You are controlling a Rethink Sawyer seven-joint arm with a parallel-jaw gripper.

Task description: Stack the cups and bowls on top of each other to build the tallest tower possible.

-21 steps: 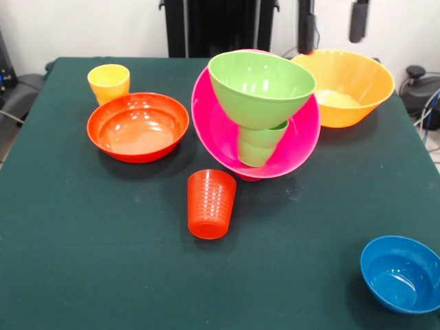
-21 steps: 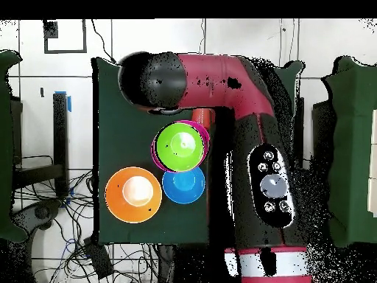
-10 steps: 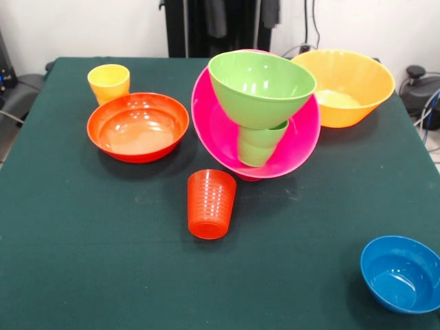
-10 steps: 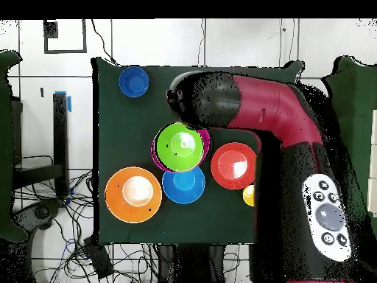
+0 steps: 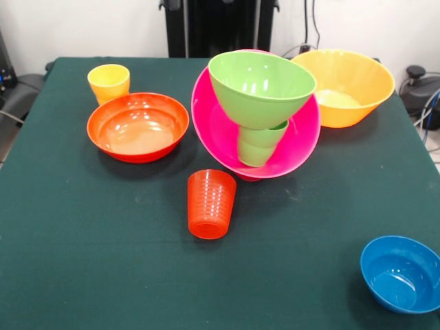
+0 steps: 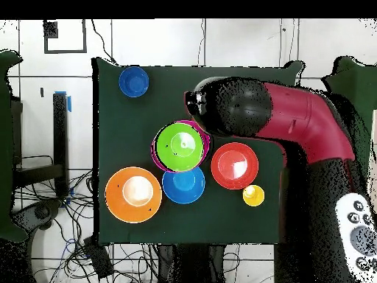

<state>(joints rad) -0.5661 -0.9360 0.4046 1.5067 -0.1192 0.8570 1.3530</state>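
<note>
The gripper is barely showing, only at the end of the red and black arm (image 6: 294,125) reaching across the desk (image 5: 103,261) overhead, so its opening cannot be judged. The tower is sitting mid-desk: the pink bowl (image 5: 220,130) is tilting, holding the light green cup (image 5: 258,146) with the lime green bowl (image 5: 260,86) on top. The ribbed orange-red cup (image 5: 210,203) is lying on its side just in front.

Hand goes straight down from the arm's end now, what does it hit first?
Hand is partly hidden. The arm's end hangs beside the tower; likely over the orange-red cup, else bare table. Depth unclear.
</note>
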